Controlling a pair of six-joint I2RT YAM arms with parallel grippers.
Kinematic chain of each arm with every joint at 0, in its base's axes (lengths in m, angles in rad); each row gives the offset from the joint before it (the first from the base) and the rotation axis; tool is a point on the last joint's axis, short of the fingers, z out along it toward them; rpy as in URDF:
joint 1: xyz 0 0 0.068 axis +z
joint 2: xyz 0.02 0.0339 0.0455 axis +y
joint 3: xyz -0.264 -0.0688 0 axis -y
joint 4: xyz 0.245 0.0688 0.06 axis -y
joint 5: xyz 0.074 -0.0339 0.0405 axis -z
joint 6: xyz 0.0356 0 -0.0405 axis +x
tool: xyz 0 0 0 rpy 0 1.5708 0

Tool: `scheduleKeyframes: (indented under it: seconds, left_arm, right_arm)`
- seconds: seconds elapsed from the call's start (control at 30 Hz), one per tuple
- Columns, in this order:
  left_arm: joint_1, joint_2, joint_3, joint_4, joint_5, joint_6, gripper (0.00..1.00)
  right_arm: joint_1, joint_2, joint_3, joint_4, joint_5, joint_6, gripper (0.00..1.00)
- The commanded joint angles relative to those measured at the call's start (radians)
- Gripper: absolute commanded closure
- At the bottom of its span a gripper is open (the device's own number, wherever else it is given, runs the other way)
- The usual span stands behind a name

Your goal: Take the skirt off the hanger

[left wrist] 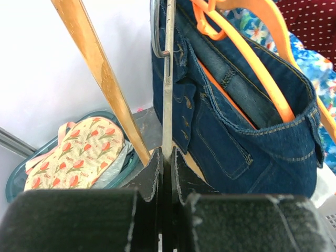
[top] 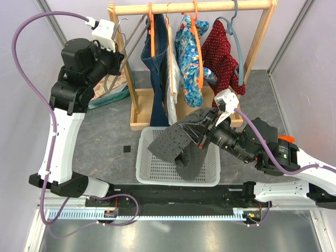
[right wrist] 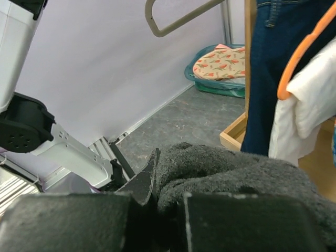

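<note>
Nearest the left wrist lens, black fingers of the left pincer (left wrist: 166,155), pressed together on a thin grey wire (left wrist: 167,94) running straight up to a hooked end. Just right of that wire, hung from the wooden rail (top: 210,6) of the rack: trousers, dark denim, waistband gaping at the top and threaded by a hanger (left wrist: 262,79), orange, slanting down through the waist. Long axis of the trousers vertical, hem down toward the rack's base on the grey surface (top: 105,136); hanger's arms across the waist, hook up on the rail. Lower and farther right, the right pincer (right wrist: 168,178), clamped on a fold of the skirt, dark grey and dotted, draped into a white basket (top: 157,173). Holding the skirt, and occupied. Left arm raised at the rack's left end, plainly the farther of the two from the skirt, skirt to its right in the other pincer. Task judged done on the skirt itself, with the waist fully off the hanger. Likely needed next: the right pincer opened to let the skirt go into the basket. By the look of it, a floral garment (top: 189,63) crowded close alongside the trousers on the same rail.
</note>
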Motion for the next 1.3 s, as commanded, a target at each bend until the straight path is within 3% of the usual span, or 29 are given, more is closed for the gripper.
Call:
scheduleKeyframes:
  seconds: [0.0,0.57,1.27]
  left_arm:
    - [0.003,0.016,0.050,0.064,-0.059,-0.020,0.98]
    - [0.003,0.175,0.210,0.075,-0.148,-0.029,0.98]
    - [0.003,0.304,0.256,0.105,-0.231,0.000,0.98]
  right_arm:
    - [0.003,-0.034,-0.012,0.074,0.063,0.001,1.00]
    - [0.001,0.096,-0.206,0.071,0.336,0.036,1.00]
    - [-0.083,0.253,-0.571,0.235,0.188,0.214,1.00]
